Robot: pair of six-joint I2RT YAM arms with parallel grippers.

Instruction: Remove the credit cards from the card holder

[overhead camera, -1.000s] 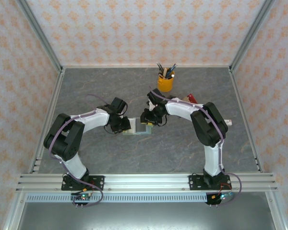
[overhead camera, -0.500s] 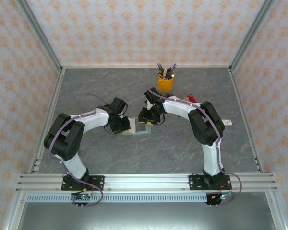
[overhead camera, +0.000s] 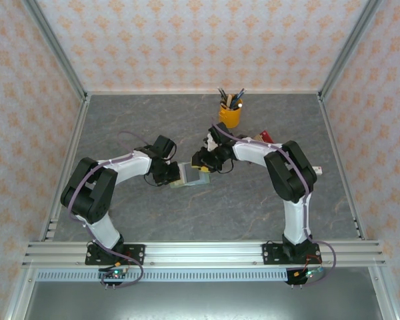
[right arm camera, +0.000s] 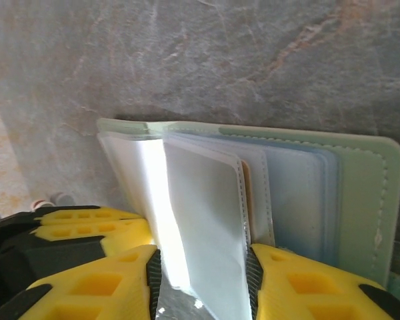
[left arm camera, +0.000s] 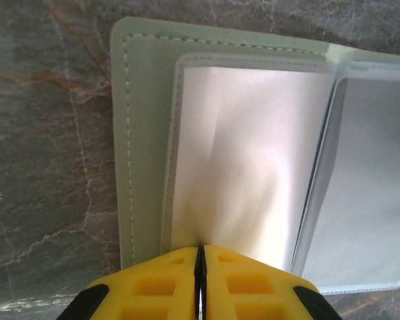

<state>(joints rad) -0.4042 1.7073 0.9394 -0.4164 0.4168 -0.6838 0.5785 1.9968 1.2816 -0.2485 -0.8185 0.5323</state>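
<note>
On the grey marbled table (overhead camera: 153, 213), the left arm reaches in from the left, and the left gripper (overhead camera: 169, 175) sits at the left edge of the card holder (overhead camera: 189, 180), which lies opened out flat near the middle of the table between the two grippers. From the left wrist, the left gripper (left arm camera: 200, 257) has its yellow fingers (left arm camera: 160, 273) pressed together with only a hairline between them, pinched on the near edge of a clear pocket leaf (left arm camera: 253, 153), which lies over the sage-green cover of the card holder (left arm camera: 143, 133). From the right wrist, the card holder (right arm camera: 360, 193) lies open with its clear leaves fanned up. The right gripper (right arm camera: 203, 257) has its jaws partly apart with one raised leaf (right arm camera: 203, 220) between them, though whether the pads press on it cannot be told. A thin tan strip (right arm camera: 245, 193) shows between two leaves, too narrow to identify. From above, the right gripper (overhead camera: 201, 163) sits over the holder's far right corner. Farther back and to the right stands a yellow cup (overhead camera: 230, 117) of pens, and a small red thing (overhead camera: 265, 137) lies beside the right arm.
</note>
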